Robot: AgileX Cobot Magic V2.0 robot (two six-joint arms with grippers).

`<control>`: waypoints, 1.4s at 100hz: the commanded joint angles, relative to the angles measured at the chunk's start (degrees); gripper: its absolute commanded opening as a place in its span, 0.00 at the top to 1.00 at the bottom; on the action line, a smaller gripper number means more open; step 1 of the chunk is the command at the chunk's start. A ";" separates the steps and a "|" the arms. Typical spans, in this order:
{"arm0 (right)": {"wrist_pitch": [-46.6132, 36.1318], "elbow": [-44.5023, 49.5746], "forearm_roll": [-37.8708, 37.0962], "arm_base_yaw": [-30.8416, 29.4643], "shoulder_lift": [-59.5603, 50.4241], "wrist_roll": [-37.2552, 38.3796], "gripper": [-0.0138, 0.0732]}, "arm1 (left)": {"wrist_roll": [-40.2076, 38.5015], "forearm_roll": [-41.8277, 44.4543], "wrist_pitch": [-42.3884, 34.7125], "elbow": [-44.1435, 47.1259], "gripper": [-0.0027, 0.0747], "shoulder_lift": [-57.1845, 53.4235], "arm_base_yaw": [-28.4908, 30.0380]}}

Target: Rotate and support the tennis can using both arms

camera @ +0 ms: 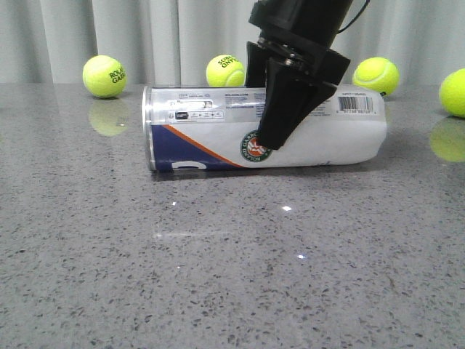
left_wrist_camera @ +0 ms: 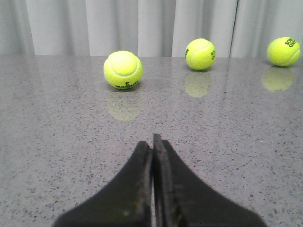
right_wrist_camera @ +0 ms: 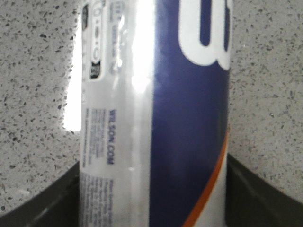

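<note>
The tennis can (camera: 196, 123) lies on its side on the grey table (camera: 232, 276), its metal end at the left; the navy section, orange stripe and round green logo face the front. My right gripper (camera: 265, 116) comes down from above and straddles the can's middle. In the right wrist view the can (right_wrist_camera: 156, 94) fills the gap between the two black fingers (right_wrist_camera: 57, 203), which press against both its sides. My left gripper (left_wrist_camera: 152, 142) shows only in the left wrist view; it is shut and empty, low over bare table. The can is out of that view.
Several yellow-green tennis balls lie along the back of the table, at the left (camera: 104, 75), behind the can (camera: 225, 70), at the right (camera: 375, 75) and at the far right edge (camera: 454, 92). Three balls (left_wrist_camera: 123, 69) lie ahead of the left gripper. A curtain hangs behind.
</note>
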 commanded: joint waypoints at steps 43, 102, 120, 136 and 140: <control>1.98 -3.13 1.03 -0.20 -3.23 -0.38 0.11 | -0.51 -0.03 -4.49 2.46 0.99 -1.81 -0.29; 7.73 -5.69 1.03 -0.20 -13.13 18.69 0.88 | -0.51 -0.03 -4.49 2.46 0.99 -1.81 -0.29; 6.22 -5.69 2.14 -0.31 -14.74 39.89 0.91 | -0.51 -0.03 -4.49 2.46 0.99 -1.81 -0.29; 2.33 -5.17 2.16 -1.08 -15.78 66.53 0.91 | -0.51 -0.03 -4.49 2.46 0.99 -1.81 -0.29; 1.87 -4.74 2.01 -1.08 -16.15 70.06 0.91 | -0.51 -0.03 -4.49 2.46 0.99 -1.81 -0.29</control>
